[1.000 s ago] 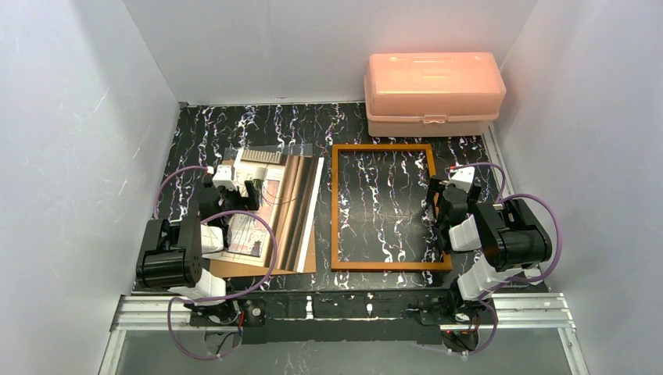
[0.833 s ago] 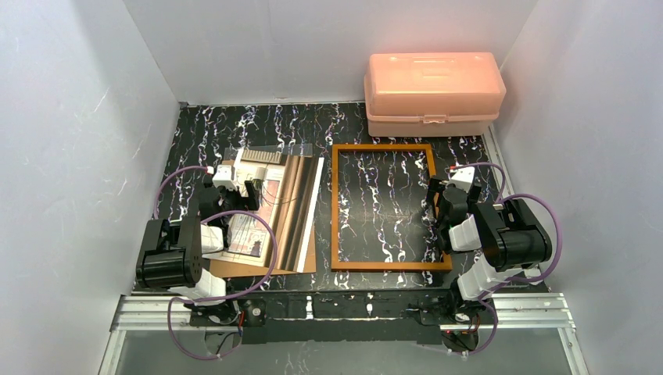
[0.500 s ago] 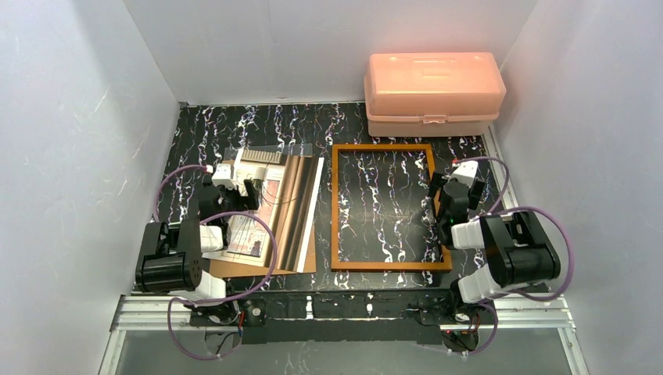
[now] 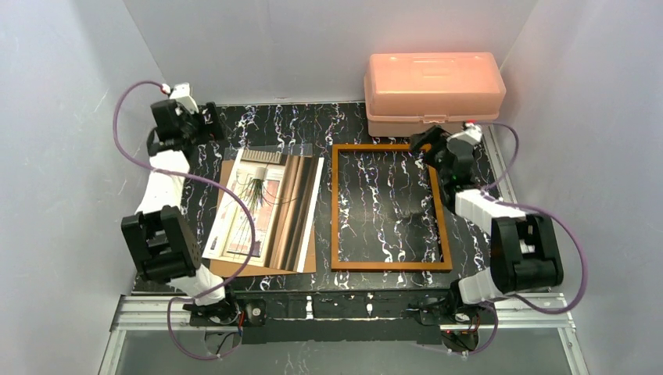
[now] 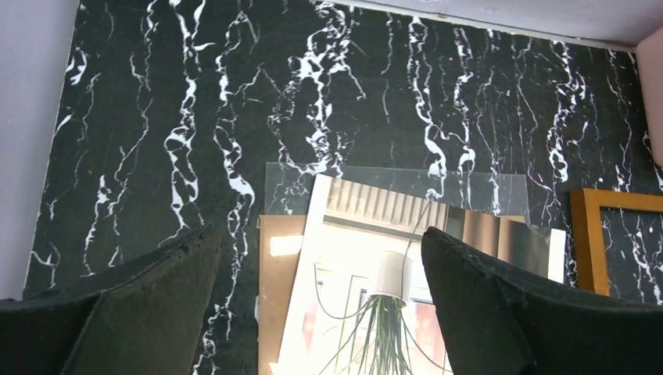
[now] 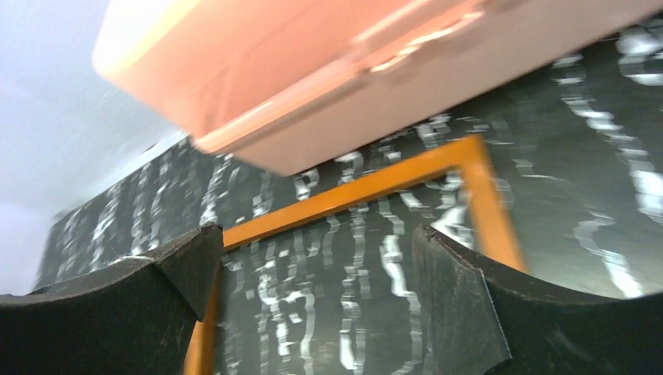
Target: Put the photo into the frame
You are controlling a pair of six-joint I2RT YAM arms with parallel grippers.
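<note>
The photo [image 4: 266, 211], banded beige, brown and white with dark wispy lines, lies face up left of centre on a brown backing board [image 4: 301, 262]. Right of it the orange-brown frame [image 4: 336, 203] lies flat with bare table inside. My left gripper [image 4: 205, 119] hangs open at the back left, beyond the photo's far end. Its wrist view looks down between the fingers [image 5: 320, 238] at the photo [image 5: 352, 258]. My right gripper [image 4: 428, 147] is open over the frame's far right corner, and between its fingers [image 6: 317, 234] the frame's rail [image 6: 352, 191] shows.
A clear pane [image 4: 270, 152] sticks out from under the photo's far end. A pink plastic box [image 4: 432, 90] stands at the back right, just beyond the frame and close to my right gripper. White walls enclose the table on three sides.
Both arms have stretched toward the back. The left gripper went from over the photo to the back left corner. The right one moved along the frame's right rail to its far corner.
</note>
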